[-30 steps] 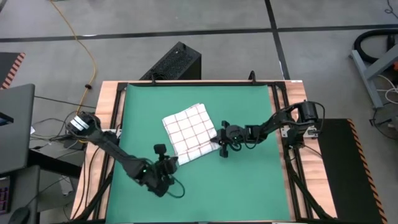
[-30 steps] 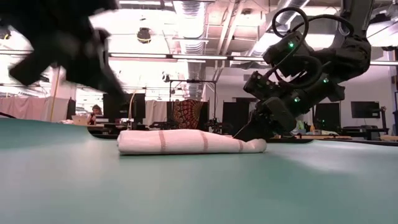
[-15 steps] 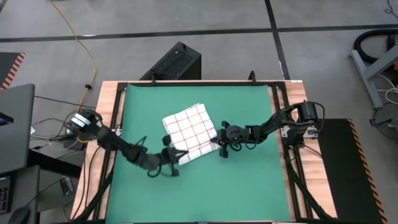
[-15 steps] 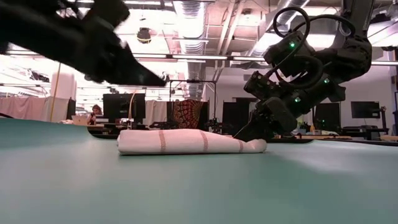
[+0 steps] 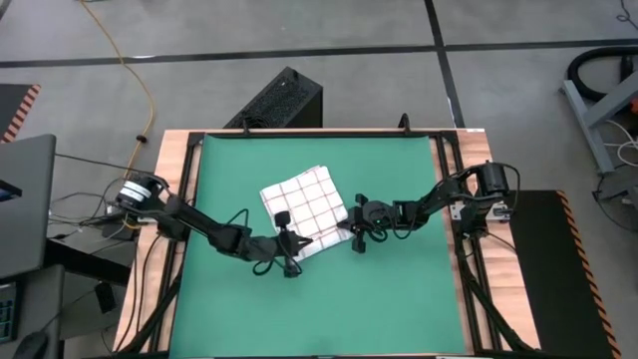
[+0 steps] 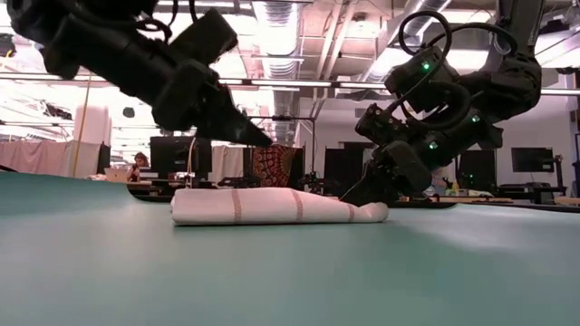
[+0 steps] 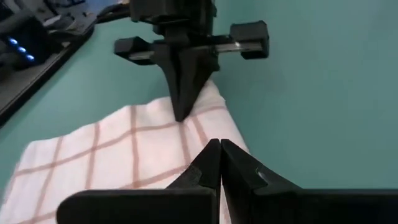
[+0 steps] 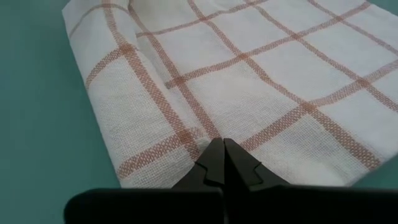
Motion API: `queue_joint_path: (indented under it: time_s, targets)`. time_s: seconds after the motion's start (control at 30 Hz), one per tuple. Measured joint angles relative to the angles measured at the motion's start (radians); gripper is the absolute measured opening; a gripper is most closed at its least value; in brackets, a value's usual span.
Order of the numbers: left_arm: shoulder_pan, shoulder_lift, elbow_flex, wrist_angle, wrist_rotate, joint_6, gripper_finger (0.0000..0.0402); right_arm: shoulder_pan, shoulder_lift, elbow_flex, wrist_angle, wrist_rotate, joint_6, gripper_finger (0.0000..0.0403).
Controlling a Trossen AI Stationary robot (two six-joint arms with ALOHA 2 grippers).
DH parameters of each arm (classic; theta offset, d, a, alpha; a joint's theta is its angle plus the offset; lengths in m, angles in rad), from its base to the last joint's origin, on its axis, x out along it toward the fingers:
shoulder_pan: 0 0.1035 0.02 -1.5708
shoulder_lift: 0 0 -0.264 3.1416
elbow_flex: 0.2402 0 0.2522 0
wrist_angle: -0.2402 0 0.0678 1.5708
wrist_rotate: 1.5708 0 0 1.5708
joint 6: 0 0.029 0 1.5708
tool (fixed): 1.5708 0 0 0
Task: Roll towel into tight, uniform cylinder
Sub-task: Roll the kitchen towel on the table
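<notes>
The left claw [image 5: 290, 244] has swung in over the towel [image 5: 304, 209] mid-tabletop — pinched closed, empty — while the right claw [image 5: 351, 228], closed, pins the towel's edge.

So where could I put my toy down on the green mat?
The green mat is bare along its near edge, and in the back strip behind the towel. The middle is crowded: left gripper and right gripper flank the towel's near end.
</notes>
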Motion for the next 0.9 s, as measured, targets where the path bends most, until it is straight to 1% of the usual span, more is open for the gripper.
queue_joint_path:
  time_s: [0.1,0.17,0.37,0.5,0.67,0.77,0.9]
  targets:
    - [0.0,0.075,0.004,0.073,0.028,0.014,0.0,-0.001,0.0,0.0,0.004,-0.001,0.001,0.0015]
    - [0.0,0.119,0.01,0.105,0.015,0.029,0.0,-0.007,0.0,0.0,0.011,-0.004,0.001,0.0015]
    - [0.012,0.227,0.069,0.125,0.039,0.028,0.0,-0.007,0.0,0.0,0.012,-0.005,0.001,0.0015]
    - [0.016,0.281,0.083,0.104,-0.019,-0.016,0.0,-0.007,0.0,0.0,0.009,-0.005,0.001,0.0015]
    - [0.014,0.279,0.083,0.062,-0.062,-0.074,0.0,-0.006,0.0,0.001,0.003,-0.004,0.014,0.0015]
    - [0.006,0.274,0.083,0.003,-0.072,-0.113,0.0,-0.007,0.0,0.002,-0.004,0.003,0.052,0.0015]
    - [-0.001,0.272,0.086,-0.132,-0.075,-0.182,0.0,-0.004,0.0,0.002,-0.003,0.02,0.099,0.0015]
